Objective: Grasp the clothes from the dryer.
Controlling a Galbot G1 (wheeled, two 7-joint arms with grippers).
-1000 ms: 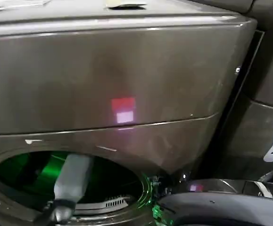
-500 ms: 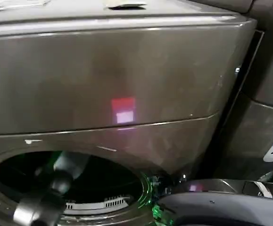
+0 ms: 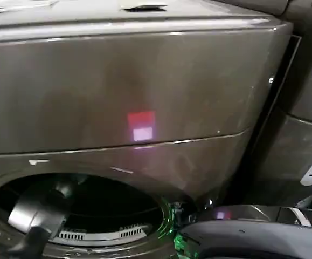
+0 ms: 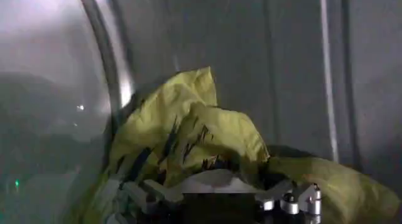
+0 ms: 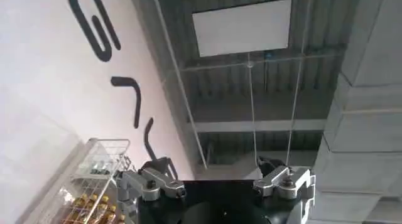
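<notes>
One crumpled yellow-green garment, the clothes (image 4: 201, 134), lies with dark printed marks against the smooth grey drum wall inside a bronze-grey dryer (image 3: 118, 81), whose round porthole stands open. The left gripper (image 4: 220, 197) is pressed into the fabric; whether it pinches cannot be told. The right gripper (image 5: 220, 181), fingers spread, points at a ribbed ceiling with one white panel (image 5: 242, 27).

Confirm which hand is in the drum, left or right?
The left hand, right at the yellow-green clothes inside the dryer. The right hand points at a ceiling.
</notes>
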